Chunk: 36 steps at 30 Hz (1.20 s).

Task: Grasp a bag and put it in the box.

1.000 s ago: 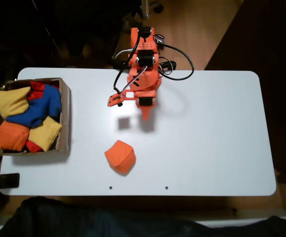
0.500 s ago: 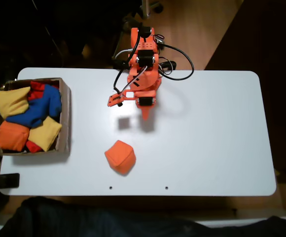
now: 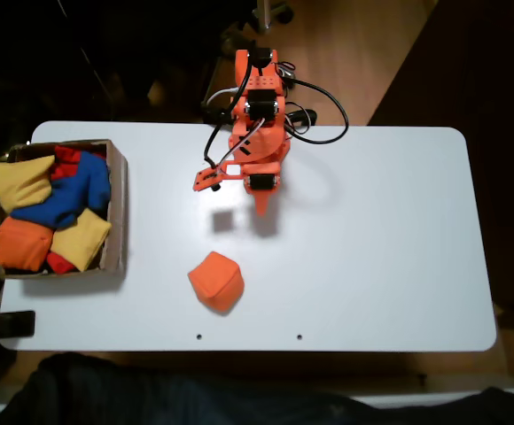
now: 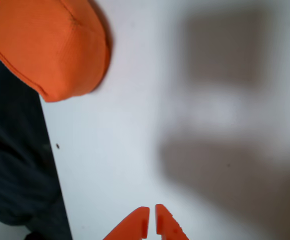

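- table (image 3: 399,248): white, smooth, rounded corners; two small dark holes near its front edge in the fixed view
- arm (image 3: 257,133): orange plastic, black cables looping off it, folded up at the table's far edge
- box (image 3: 115,212): brown cardboard, square, thin low walls, at the table's left end in the fixed view; crammed with beanbags: yellow beanbag (image 3: 19,181) top left, blue beanbag (image 3: 71,199) across the middle, another yellow one (image 3: 81,237) lower right, orange one (image 3: 22,243) lower left, bits of red fabric (image 3: 65,158) showing between
- bag (image 3: 215,281): plump squarish orange fabric pillow with a seamed edge, lying flat on the bare table, outside the box, well to its right and near the front edge; in the wrist view (image 4: 50,45) it sits at top left, apart from the gripper
- gripper (image 4: 152,222): two orange pointed fingertips almost pressed together, a thin slit between, nothing held, above bare table
- no readable writing or labels
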### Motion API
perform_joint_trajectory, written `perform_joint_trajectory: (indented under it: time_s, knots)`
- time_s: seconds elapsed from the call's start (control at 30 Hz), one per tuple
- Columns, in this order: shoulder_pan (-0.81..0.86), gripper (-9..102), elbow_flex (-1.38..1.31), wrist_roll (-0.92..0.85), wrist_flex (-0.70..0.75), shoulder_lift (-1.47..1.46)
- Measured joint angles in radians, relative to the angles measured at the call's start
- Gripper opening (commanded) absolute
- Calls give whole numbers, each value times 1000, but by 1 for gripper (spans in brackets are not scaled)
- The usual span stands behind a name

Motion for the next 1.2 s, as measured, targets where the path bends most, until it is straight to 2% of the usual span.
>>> perform_joint_trajectory:
  time_s: [0.6,0.83,1.2]
  knots:
    - [63,3,0,44,-2,-5]
    - [106,3,0,61,-69,-37]
    - [123,3,-193,94,-132,-255]
